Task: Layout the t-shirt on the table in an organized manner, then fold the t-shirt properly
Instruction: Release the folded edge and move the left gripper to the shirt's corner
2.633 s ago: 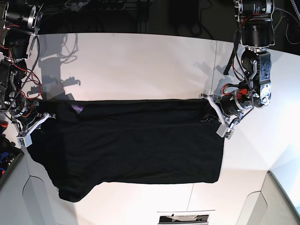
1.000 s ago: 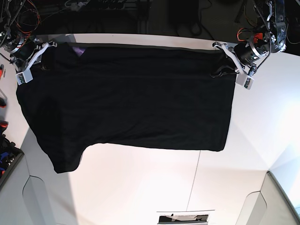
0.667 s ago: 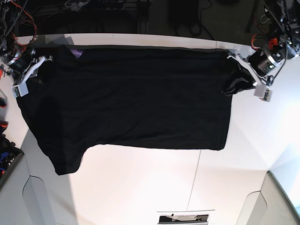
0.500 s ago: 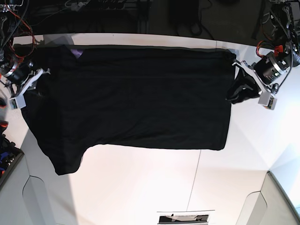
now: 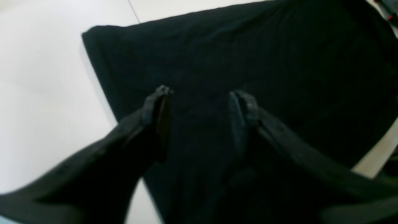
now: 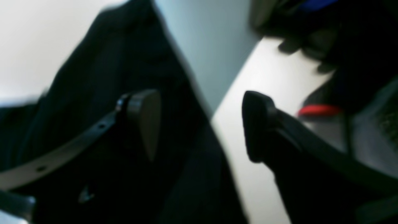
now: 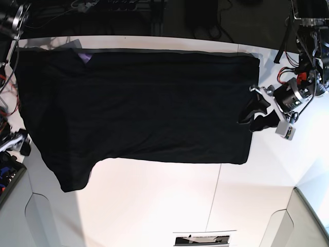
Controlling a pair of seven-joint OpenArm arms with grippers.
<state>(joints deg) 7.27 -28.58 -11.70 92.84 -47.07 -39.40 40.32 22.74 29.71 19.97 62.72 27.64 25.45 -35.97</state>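
At the right edge of your base view, your left end effector point(image 7: 268, 109) hangs over the side hem of the t-shirt point(image 7: 144, 103) with its fingers spread. From the left wrist camera you can see both dark fingertips point(image 5: 161, 105) well apart, with black cloth lying below the gap and nothing pinched between them. Your right end effector point(image 6: 199, 124) is also spread: the right wrist camera, though blurred, shows one pad over the shirt and the other over the pale table, with open space between them and no cloth gripped. In the base view a good part of that arm shows, at the left edge just beside the shirt's sleeve.

Moving outward, the t-shirt lies flat on the table point(image 7: 154, 206), stretched wide along the far side, its top edge close to the table's far rim. One sleeve juts toward the near left. You can make out a small purple patch point(image 7: 85, 57) near the shirt's upper left corner; no print or lettering on it can be read. A thin dark seam point(image 7: 215, 195) runs across the white table from below the shirt's lower right toward the near edge.
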